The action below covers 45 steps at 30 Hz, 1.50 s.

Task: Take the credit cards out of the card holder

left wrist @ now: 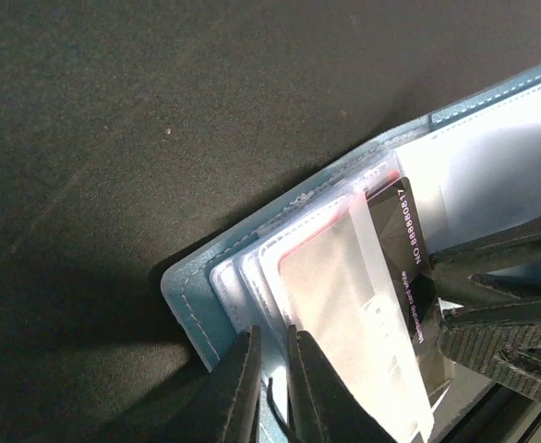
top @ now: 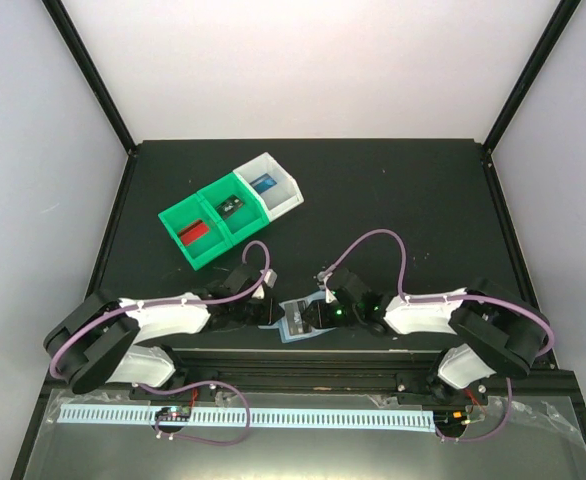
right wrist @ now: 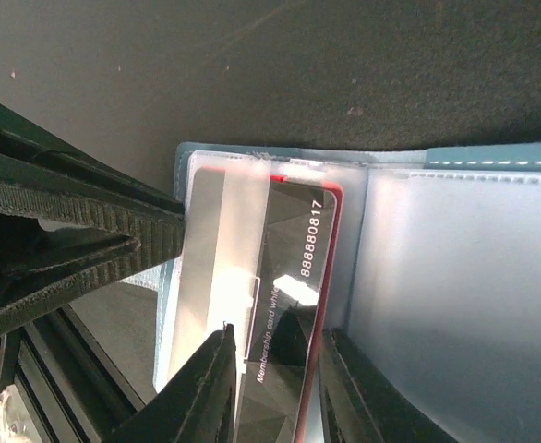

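White shells and black joints cover the left arm point(top: 168, 318) and right arm point(top: 423, 312); purple cables point(top: 373, 238) loop over both; the left tool point(left wrist: 272, 337) is black and tapered.

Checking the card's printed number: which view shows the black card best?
Right wrist: the black card sits large and central, number legible. Left wrist shows only a narrow strip, tilted. The top view shows it too small to make out.

Both arms fold inward, left claw point(left wrist: 270, 349) pinched narrow, right claw point(right wrist: 278, 355) clamped wider.
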Each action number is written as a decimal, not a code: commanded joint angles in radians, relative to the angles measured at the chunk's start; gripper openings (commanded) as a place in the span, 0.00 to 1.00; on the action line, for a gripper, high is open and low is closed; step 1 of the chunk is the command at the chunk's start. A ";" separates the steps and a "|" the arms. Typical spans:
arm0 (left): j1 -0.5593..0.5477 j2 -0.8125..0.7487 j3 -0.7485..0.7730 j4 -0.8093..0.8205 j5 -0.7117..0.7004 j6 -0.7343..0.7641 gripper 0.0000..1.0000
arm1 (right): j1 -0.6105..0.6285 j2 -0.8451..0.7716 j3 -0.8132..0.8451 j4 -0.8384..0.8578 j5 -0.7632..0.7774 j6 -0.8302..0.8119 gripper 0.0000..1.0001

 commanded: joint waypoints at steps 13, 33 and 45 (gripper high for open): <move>-0.002 0.045 -0.017 0.039 -0.046 0.038 0.05 | -0.026 0.027 -0.077 0.155 0.005 0.009 0.10; -0.003 0.030 -0.022 0.046 -0.095 0.051 0.03 | -0.051 -0.082 -0.206 0.253 0.004 0.069 0.01; -0.002 -0.007 0.001 0.021 -0.075 0.050 0.04 | -0.059 -0.123 -0.193 0.216 -0.001 0.087 0.14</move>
